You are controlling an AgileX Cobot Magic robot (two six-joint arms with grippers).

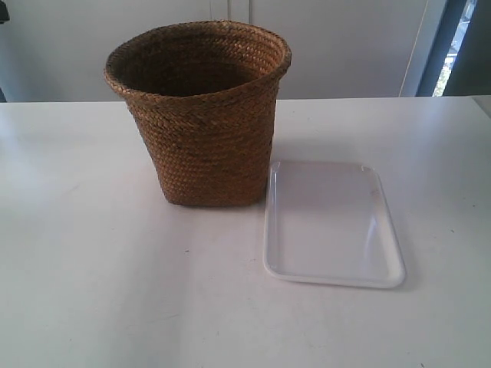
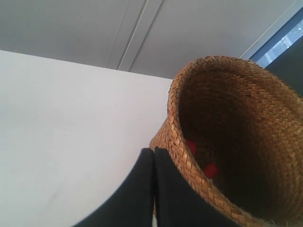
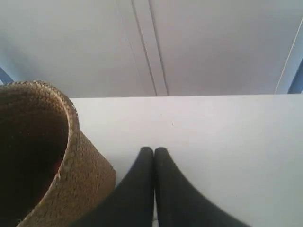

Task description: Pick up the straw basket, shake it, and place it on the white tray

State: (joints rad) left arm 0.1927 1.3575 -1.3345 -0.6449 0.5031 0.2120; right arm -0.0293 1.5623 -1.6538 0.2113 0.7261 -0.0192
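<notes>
The straw basket point(image 1: 203, 115) stands upright on the white table, just left of the white tray point(image 1: 331, 224) in the exterior view; its base nearly touches the tray's rim. Only a small dark bit of one arm shows in that view, at the top left edge. In the left wrist view my left gripper point(image 2: 154, 151) is shut with nothing in it, its tips close beside the straw basket's rim point(image 2: 182, 156). Red patches point(image 2: 209, 169) show deep in the basket's dark inside. In the right wrist view my right gripper point(image 3: 154, 151) is shut and empty, with the straw basket point(image 3: 57, 156) off to one side, apart from it.
The white table point(image 1: 92, 268) spreads round both things. A pale wall with a vertical seam point(image 3: 149, 52) stands behind the table, and a dark window frame point(image 1: 460, 46) shows at the back right of the exterior view.
</notes>
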